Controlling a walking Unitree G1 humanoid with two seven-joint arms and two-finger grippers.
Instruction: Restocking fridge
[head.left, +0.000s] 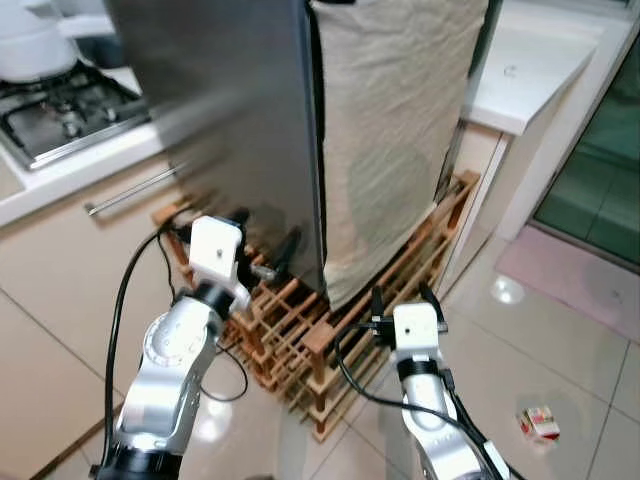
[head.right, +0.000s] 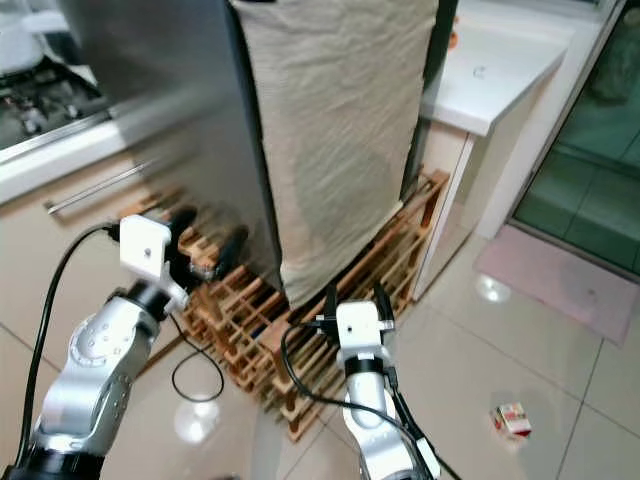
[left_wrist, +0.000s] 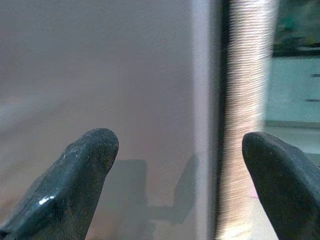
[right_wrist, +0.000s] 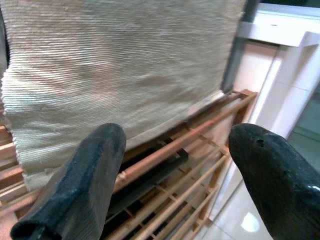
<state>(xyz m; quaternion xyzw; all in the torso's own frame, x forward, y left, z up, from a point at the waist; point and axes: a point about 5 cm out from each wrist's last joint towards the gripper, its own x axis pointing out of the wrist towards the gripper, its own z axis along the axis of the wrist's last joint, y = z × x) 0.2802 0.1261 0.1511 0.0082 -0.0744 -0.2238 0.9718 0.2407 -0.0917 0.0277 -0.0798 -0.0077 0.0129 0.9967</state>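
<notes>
My right gripper (head.left: 402, 296) sits low at 6 o'clock, fingers apart, nothing between them, aimed at the wooden rack (head.left: 345, 310) and the lower edge of the beige cloth (right_wrist: 115, 65). My left gripper (head.left: 264, 246) is at 9 o'clock from it and higher, fingers spread wide and empty, close in front of the fridge (head.left: 230, 110), pointed at the grey door face near its right edge. Can't tell whether the tips touch the door.

The fridge stands on the rack, door shut. The cloth hangs down the fridge's right side, past its bottom, onto the rack slats.

A small red-and-white packet (head.left: 540, 423) lies on the floor tiles (head.left: 560, 340) at 3 o'clock from my right arm, well apart.

Farther out: stove (head.left: 60, 110) on the counter at 10 o'clock, white countertop (head.left: 535, 65) at 1 o'clock, behind the fridge.
</notes>
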